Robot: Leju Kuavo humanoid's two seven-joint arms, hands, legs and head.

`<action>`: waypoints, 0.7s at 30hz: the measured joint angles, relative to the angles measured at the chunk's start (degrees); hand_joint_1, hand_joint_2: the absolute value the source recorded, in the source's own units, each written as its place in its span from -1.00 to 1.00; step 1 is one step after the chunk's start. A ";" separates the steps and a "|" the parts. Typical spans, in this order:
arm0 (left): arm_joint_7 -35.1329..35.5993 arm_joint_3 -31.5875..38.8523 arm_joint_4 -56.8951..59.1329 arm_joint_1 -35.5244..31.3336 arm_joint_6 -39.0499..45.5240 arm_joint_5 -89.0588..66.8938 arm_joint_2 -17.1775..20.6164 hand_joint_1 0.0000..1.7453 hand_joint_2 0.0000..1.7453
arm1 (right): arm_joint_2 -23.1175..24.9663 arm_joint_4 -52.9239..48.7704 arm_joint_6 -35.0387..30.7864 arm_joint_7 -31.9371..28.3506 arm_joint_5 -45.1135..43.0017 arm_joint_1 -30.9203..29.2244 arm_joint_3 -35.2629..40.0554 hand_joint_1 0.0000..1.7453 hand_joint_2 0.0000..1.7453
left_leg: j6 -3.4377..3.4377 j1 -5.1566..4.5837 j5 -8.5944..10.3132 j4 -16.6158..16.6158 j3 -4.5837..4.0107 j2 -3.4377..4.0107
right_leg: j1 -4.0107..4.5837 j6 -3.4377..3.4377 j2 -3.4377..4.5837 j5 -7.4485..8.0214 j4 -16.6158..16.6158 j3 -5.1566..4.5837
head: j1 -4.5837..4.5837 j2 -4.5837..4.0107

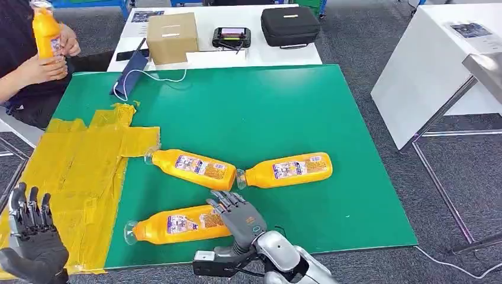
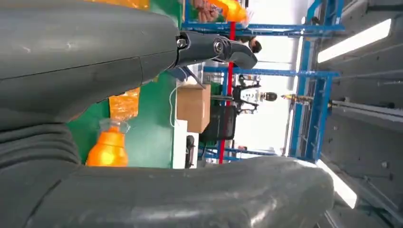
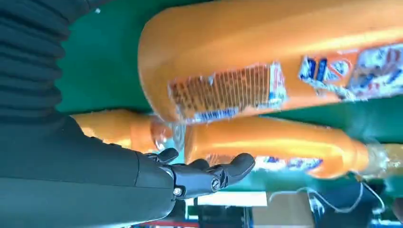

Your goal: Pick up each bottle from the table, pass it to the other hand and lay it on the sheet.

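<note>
So the right hand [image 1: 237, 214] sits low in the middle of the head view, fingers spread and reaching over the base end of the nearest orange bottle [image 1: 177, 224]. It looks right up against it, but I honestly can't tell if it's touching, and nothing is gripped yet. That bottle lies on its side on the green mat [image 1: 278, 112], cap pointing toward the yellow sheet [image 1: 77, 171] on the left. Two more bottles lie just above it, mid-frame, base nearly meeting cap: the left bottle [image 1: 192, 167] and the right bottle [image 1: 290, 170]. The left hand [image 1: 29, 234] is in the bottom left corner over the sheet, fingers apart and upright, holding nothing. Upper left, a person's hands [image 1: 56, 56] hold a fourth bottle [image 1: 46, 32] upright.
</note>
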 measured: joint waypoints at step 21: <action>1.68 1.01 -0.94 -0.66 -0.44 -1.00 -1.60 -1.00 -1.00 | 0.86 1.51 2.21 -0.24 -2.22 -1.83 -0.52 -1.00 1.00 | 0.00 0.01 0.01 0.00 0.00 0.01 | 0.01 0.00 0.00 0.00 0.00 0.01 | 0.02 0.00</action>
